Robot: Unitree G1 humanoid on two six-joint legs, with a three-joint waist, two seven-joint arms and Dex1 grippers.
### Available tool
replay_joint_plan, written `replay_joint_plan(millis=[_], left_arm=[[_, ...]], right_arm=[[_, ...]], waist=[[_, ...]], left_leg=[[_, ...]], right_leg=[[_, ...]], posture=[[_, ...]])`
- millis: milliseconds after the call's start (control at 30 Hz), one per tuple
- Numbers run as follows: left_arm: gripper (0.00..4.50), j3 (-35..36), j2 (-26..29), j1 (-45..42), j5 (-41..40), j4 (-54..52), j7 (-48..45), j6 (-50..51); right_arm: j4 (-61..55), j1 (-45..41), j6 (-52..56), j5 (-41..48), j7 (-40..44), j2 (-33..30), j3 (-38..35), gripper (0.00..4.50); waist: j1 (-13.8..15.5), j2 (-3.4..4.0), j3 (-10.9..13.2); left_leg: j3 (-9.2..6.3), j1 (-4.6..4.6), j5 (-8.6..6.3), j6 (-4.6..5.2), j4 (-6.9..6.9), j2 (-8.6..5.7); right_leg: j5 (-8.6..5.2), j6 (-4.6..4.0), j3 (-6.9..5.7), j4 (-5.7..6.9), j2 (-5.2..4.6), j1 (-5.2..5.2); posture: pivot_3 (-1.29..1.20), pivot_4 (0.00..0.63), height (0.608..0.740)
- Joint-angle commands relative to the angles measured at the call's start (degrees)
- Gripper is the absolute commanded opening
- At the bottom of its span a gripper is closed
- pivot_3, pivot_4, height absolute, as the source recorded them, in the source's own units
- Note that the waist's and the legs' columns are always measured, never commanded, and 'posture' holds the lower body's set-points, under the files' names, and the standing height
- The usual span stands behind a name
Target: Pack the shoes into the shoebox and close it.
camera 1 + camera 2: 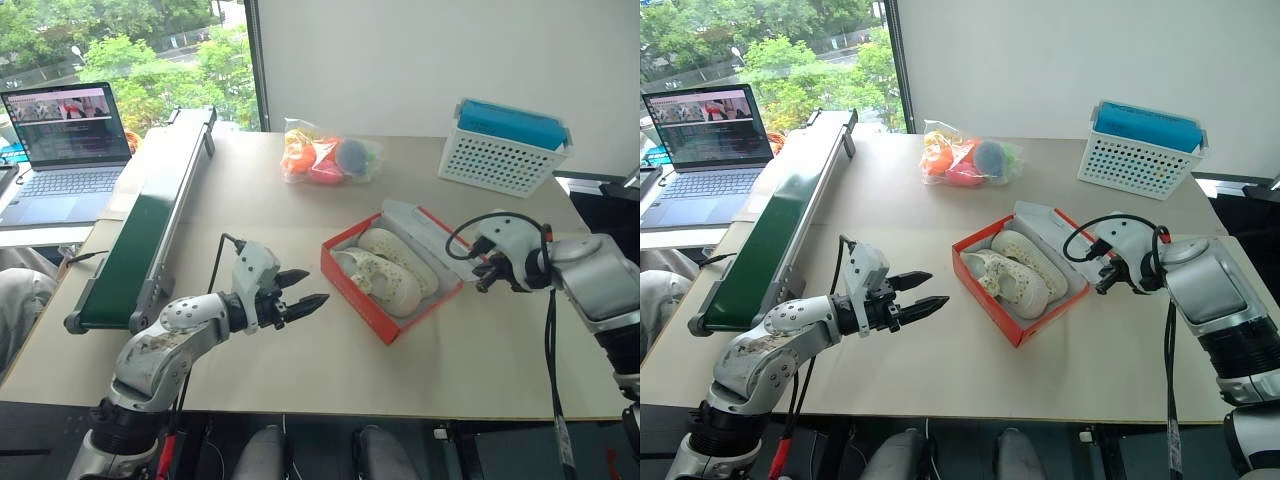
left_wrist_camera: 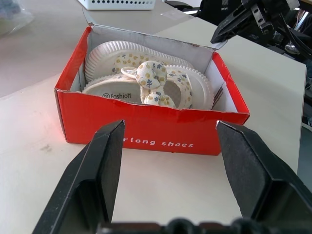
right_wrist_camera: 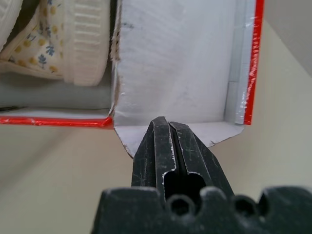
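The red shoebox (image 1: 352,298) stands open in the middle of the table. Both cream shoes (image 1: 392,270) lie side by side inside it, one with a flowered bow (image 2: 152,83). Its lid (image 1: 420,228) is folded open on the box's right, pale inside up. My left gripper (image 1: 315,286) hovers open to the left of the box and points at its red front wall, with nothing between its fingers (image 2: 105,161). My right gripper (image 1: 483,285) is shut, and its tip (image 3: 163,123) sits at the lid's torn flap edge on the box's right.
A green conveyor belt (image 1: 140,235) runs along the table's left side, with a laptop (image 1: 65,140) beyond it. A bag of colourful toys (image 1: 328,158) lies at the back centre. A white perforated basket (image 1: 500,160) stands at the back right.
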Motion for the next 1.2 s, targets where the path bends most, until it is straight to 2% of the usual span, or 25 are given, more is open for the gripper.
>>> replay_joint_plan(millis=[33,333,533,667,733,867,933,1033,1200], left_arm=[[3.19,0.87,-0.06,-1.07,-0.67,-1.93,-0.13,-0.10],[3.19,1.55,0.36,-1.32,-1.02,-2.19,-0.23,0.52],[3.19,2.00,0.46,-1.45,-0.92,-2.20,-0.10,0.68],[3.19,2.16,0.40,-1.36,-0.89,-2.37,0.07,0.81],[3.19,2.13,0.41,-1.26,-0.88,-2.53,0.08,0.83],[3.19,2.10,0.39,-0.92,-0.93,-2.88,0.10,0.85],[3.19,2.13,0.49,-0.70,-0.91,-3.03,-0.02,0.74],[3.19,2.35,1.34,-0.13,-0.75,-3.72,-0.71,0.33],[3.19,4.40,3.63,0.18,-1.59,-5.23,-1.73,0.52]], right_arm=[[-4.88,2.11,-0.65,-0.92,2.30,-2.27,1.18,0.03],[-13.44,7.02,3.26,1.01,3.65,-0.17,2.32,0.03],[-15.68,7.13,7.92,1.85,1.45,5.35,1.11,0.03],[-18.55,7.16,11.76,2.94,0.12,9.37,0.76,0.03],[-19.61,7.80,13.49,3.44,0.04,9.48,-0.44,0.03],[-19.18,9.29,16.40,5.91,1.31,7.25,-6.94,0.03],[-17.96,9.21,20.33,9.56,2.41,7.62,-13.99,0.03],[-17.43,8.79,28.90,15.13,3.19,11.18,-23.62,0.03],[-18.40,11.10,36.58,21.19,0.44,16.41,-32.88,0.03]], waist=[[0.08,0.00,0.00],[0.10,-0.04,-0.03],[-0.89,-0.27,-0.17],[-1.16,-0.27,-0.16],[-1.19,-0.27,-0.16],[-0.69,-0.27,-0.16],[-0.54,-0.26,-0.15],[-0.28,-0.27,-0.13],[0.00,-0.26,-0.13]], left_leg=[[0.00,0.00,0.00,0.00,0.00,0.00],[-0.02,0.11,0.00,0.00,0.03,0.03],[-0.02,0.25,0.00,0.00,0.02,0.07],[-0.03,0.77,-0.02,0.01,-0.06,0.12],[-0.03,1.02,-0.02,0.01,-0.13,0.12],[-0.05,1.02,-0.02,0.00,-0.12,0.09],[-0.05,0.94,-0.03,0.02,-0.11,0.04],[-0.07,0.86,-0.04,0.04,-0.10,0.02],[-0.11,0.85,-0.04,0.04,-0.11,0.05]], right_leg=[[0.00,0.00,0.00,0.00,0.00,0.00],[0.00,0.00,-0.01,0.01,0.03,0.11],[0.00,0.00,0.01,0.02,0.08,0.22],[0.00,-0.01,0.02,-0.05,0.14,0.72],[-0.01,-0.01,0.02,-0.08,0.13,0.95],[-0.02,-0.01,-0.01,-0.09,0.08,0.98],[-0.02,0.01,-0.03,-0.11,0.02,0.95],[-0.02,0.01,-0.05,-0.14,-0.01,0.92],[-0.02,0.00,-0.07,-0.15,0.00,0.93]], posture=[[0.00,0.150,0.740],[0.00,0.150,0.740],[0.00,0.150,0.740],[0.00,0.150,0.740],[0.00,0.150,0.740],[0.00,0.150,0.740],[0.00,0.150,0.740],[0.00,0.150,0.740],[0.00,0.150,0.740]])
